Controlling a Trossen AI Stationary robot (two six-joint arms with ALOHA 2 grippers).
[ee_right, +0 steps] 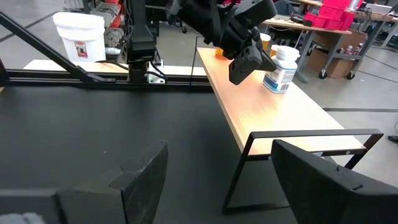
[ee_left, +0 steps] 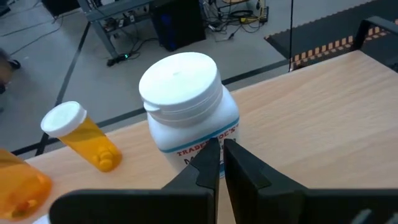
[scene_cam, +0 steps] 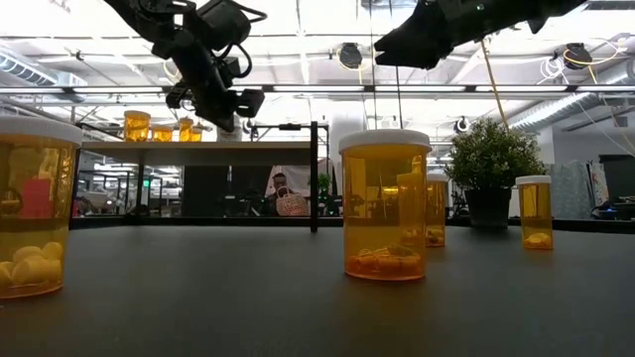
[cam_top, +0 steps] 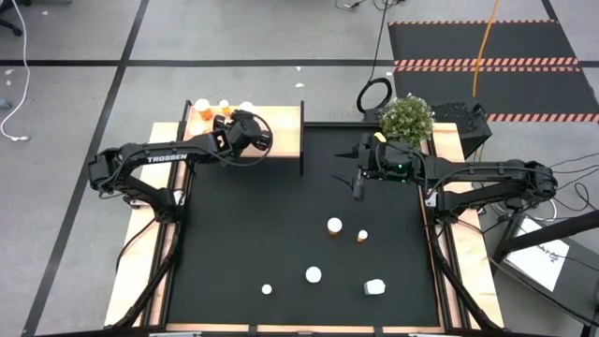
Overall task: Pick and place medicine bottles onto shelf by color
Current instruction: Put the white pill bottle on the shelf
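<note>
Looking from above, I see the black mat (cam_top: 299,225) and the light-wood shelf (cam_top: 281,131) at its far left corner. My left gripper (ee_left: 221,163) hangs over the shelf with its fingers pressed together and empty; the white bottle (ee_left: 189,109) stands on the board just ahead of the tips, not gripped. An orange bottle (ee_left: 81,134) stands beside it. My right gripper (ee_right: 211,180) hovers over the mat, fingers spread wide, holding nothing, well apart from the orange bottles (cam_top: 334,227) standing on the mat nearer the front.
</note>
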